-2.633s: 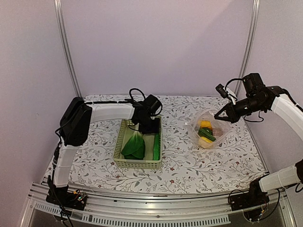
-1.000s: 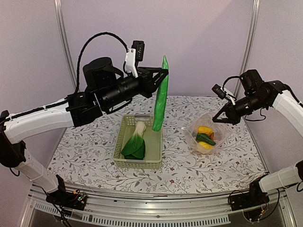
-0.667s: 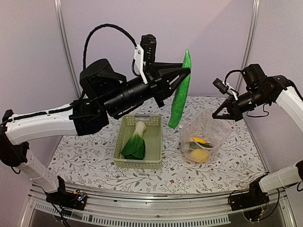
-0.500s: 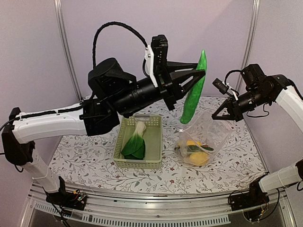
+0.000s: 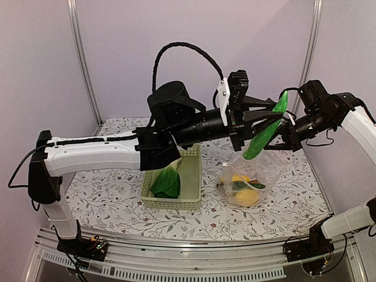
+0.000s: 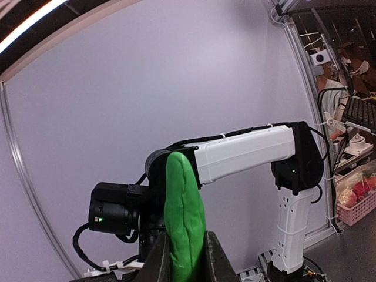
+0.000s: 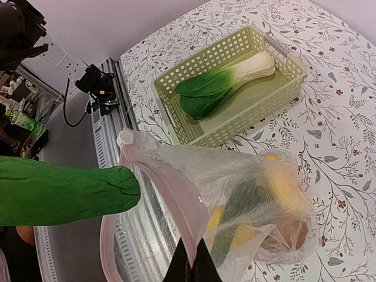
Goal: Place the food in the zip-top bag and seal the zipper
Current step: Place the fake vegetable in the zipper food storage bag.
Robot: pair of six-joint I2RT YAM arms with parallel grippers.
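Note:
My left gripper (image 5: pixel 274 115) is shut on a long green cucumber (image 5: pixel 262 134), held tilted in the air above the zip-top bag (image 5: pixel 249 176). In the left wrist view the cucumber (image 6: pixel 184 211) stands up between the fingers (image 6: pixel 157 258). My right gripper (image 7: pixel 191 261) is shut on the bag's mouth edge at the pinkish zipper (image 7: pixel 167 191), holding the mouth open. The cucumber's tip (image 7: pixel 114 187) hangs just at that mouth. Inside the bag (image 7: pixel 235 170) lie yellow fruits (image 7: pixel 286 189), another green piece (image 7: pixel 241 202) and a brown piece (image 7: pixel 288 235). The bok choy (image 5: pixel 166 181) lies in the basket.
The pale green lattice basket (image 5: pixel 176 204) stands left of the bag on the flowered tablecloth (image 5: pixel 117 188). The left arm stretches across above the basket. Metal frame posts (image 5: pixel 82 64) and purple walls close in the back and sides.
The left arm has lifted the cucumber out of the basket and carried it right, tilting it over the bag. The right gripper has raised the bag's edge, standing the bag up.

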